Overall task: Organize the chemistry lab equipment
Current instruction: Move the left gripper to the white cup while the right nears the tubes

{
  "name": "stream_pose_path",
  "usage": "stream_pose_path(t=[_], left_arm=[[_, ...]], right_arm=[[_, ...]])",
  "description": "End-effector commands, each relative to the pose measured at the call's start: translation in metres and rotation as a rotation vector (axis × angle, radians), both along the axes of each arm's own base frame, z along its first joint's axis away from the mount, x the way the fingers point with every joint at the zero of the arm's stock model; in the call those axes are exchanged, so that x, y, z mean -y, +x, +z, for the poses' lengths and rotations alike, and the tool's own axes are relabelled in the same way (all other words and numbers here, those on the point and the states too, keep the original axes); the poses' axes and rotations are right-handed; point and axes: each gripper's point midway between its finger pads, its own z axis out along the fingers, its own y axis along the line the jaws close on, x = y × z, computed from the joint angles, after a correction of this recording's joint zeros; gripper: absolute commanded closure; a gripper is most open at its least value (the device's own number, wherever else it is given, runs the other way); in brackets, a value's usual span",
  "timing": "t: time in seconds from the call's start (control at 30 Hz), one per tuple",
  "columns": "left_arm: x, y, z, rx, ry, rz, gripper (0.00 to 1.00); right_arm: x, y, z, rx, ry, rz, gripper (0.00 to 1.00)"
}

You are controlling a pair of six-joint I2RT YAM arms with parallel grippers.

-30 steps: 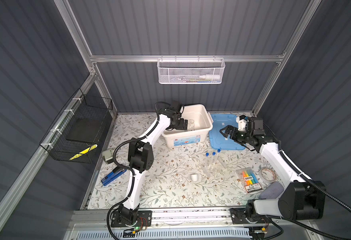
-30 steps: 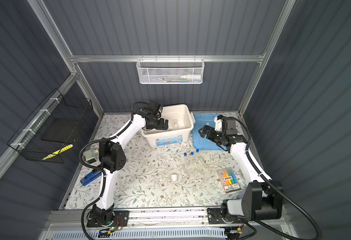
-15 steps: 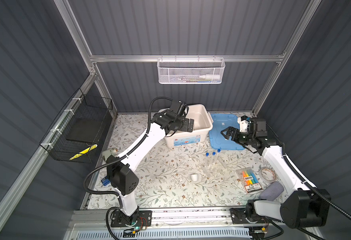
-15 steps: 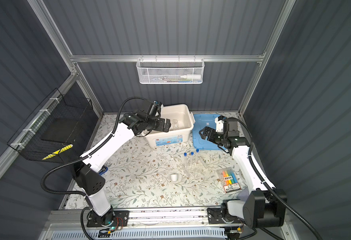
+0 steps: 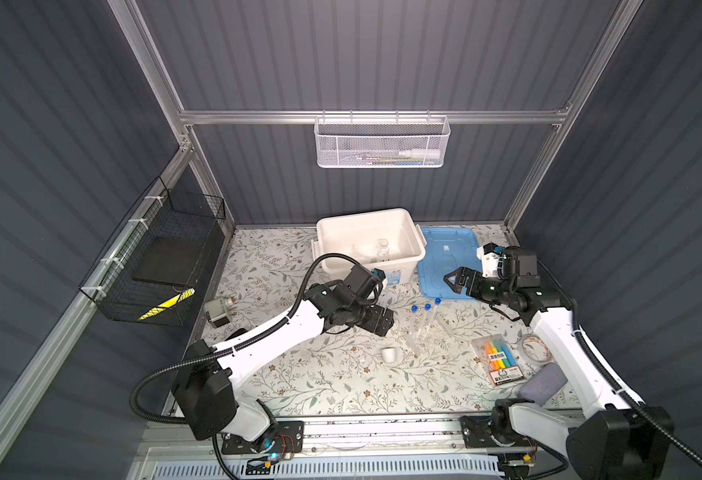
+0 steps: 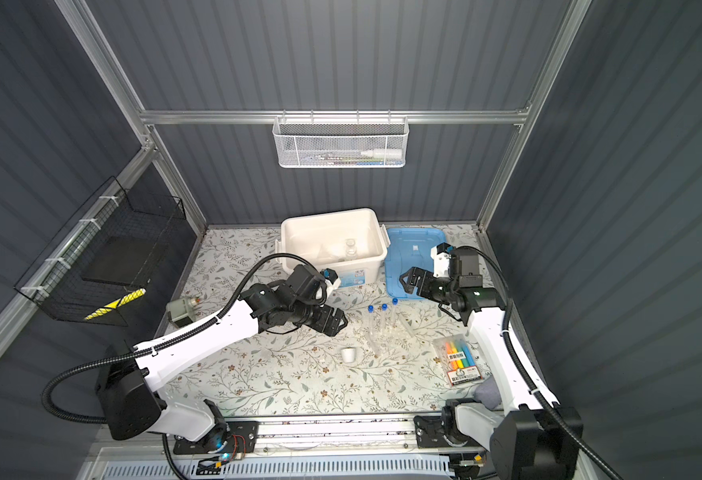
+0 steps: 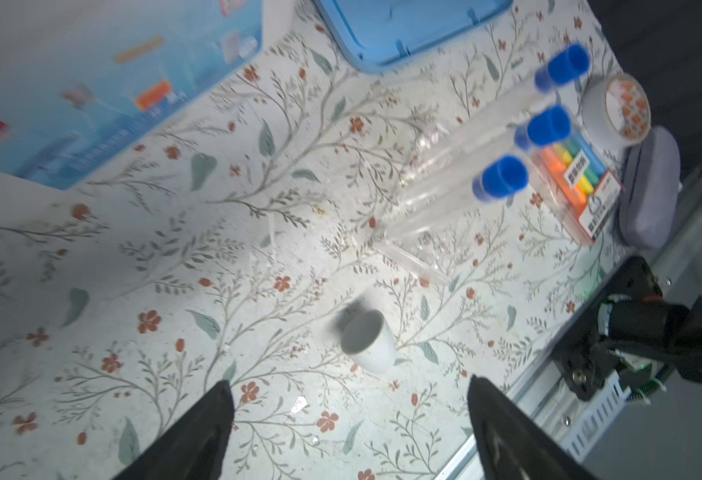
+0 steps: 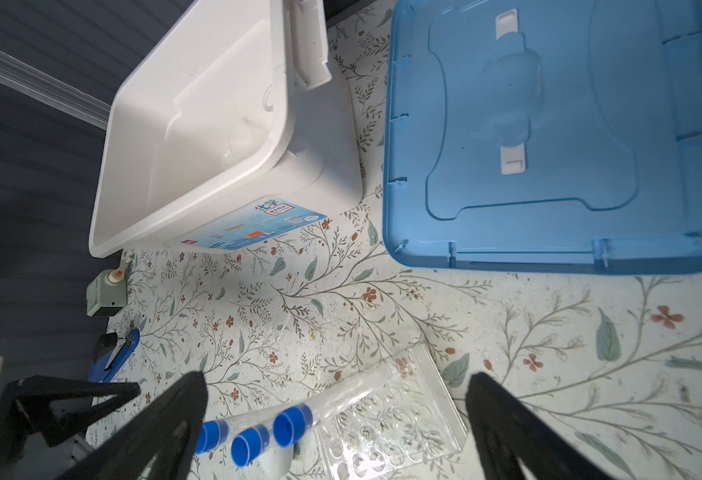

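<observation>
White cup (image 7: 368, 343) sits near your left gripper (image 7: 348, 382), jaws wide and empty, while your right gripper (image 8: 336, 377), likewise spread and empty, hovers near the tubes (image 8: 250, 446).

Glossy clear plastic rack (image 8: 391, 415), matt white cup (image 7: 368, 343)

The left arm (image 5: 274, 336) hides the stapler (image 8: 113, 353) in both top views, the mesh basket's (image 5: 380, 143) contents are too small to tell, and what lies beside the flask (image 5: 381, 248) in the bin (image 5: 362, 214) is too faint to name.
</observation>
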Motion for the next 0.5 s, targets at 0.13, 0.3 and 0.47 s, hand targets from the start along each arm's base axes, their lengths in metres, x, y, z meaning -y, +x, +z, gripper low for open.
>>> stream_pose_path(t=[0.13, 0.3, 0.47], left_arm=[[0.028, -0.025, -0.027, -0.067, -0.054, -0.286, 0.16], [0.032, -0.035, -0.049, -0.102, -0.041, -0.398, 0.18], [0.038, -0.042, -0.061, -0.128, -0.056, -0.485, 0.25]], right_arm=[[0.011, -0.022, -0.005, -0.017, -0.021, -0.056, 0.01], [0.023, -0.036, -0.009, -0.029, -0.034, -0.146, 0.01], [0.030, -0.051, -0.017, -0.062, -0.037, -0.202, 0.01]])
